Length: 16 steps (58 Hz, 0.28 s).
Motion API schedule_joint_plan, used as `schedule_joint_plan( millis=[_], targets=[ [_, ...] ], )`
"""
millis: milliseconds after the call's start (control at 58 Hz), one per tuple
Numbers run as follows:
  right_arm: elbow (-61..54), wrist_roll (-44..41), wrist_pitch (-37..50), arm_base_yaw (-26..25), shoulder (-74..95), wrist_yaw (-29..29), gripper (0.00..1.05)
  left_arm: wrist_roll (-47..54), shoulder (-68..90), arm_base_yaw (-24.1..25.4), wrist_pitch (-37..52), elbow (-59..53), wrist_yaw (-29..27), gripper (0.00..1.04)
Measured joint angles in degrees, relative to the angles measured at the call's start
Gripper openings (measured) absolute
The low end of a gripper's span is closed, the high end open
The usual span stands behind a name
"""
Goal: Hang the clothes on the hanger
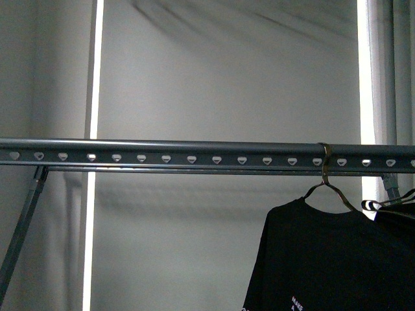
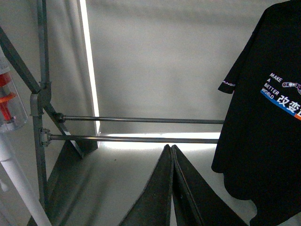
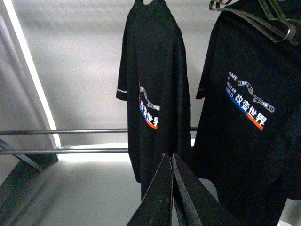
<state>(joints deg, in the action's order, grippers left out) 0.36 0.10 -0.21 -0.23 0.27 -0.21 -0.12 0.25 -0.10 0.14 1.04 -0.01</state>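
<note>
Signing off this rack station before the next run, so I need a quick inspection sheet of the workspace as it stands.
Surface: grey rack rail level, most of its length bare.
Job's things: black T-shirt hangs by its hook hanger over the rail.
Clutter: second dark garment close beside it; white and orange object past the frame.
Grippers: left gripper shut, empty; right gripper shut, empty.
Cables: nothing seen.
Surroundings: pale wall, bright vertical light strips.

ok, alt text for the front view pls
A black T-shirt hangs by a thin hook hanger from the right part of a long grey rack rail with small holes. A second dark garment shows at the right edge; no arms are visible.
</note>
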Motion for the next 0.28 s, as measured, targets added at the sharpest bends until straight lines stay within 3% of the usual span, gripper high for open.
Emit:
schedule_joint_plan(
  millis=[138, 190, 276],
  targets=[
    [0.0, 0.0, 0.0, 0.0, 0.0, 0.0, 0.02, 0.0, 0.0, 0.0, 0.0, 0.0, 0.0, 0.04],
    [0.0, -0.1, 0.0, 0.0, 0.0, 0.0, 0.03, 0.0, 0.0, 0.0, 0.0, 0.0, 0.0, 0.13],
    [0.0, -0.1, 0.0, 0.0, 0.0, 0.0, 0.17, 0.0, 0.0, 0.0, 0.0, 0.0, 0.0, 0.27]
  ],
)
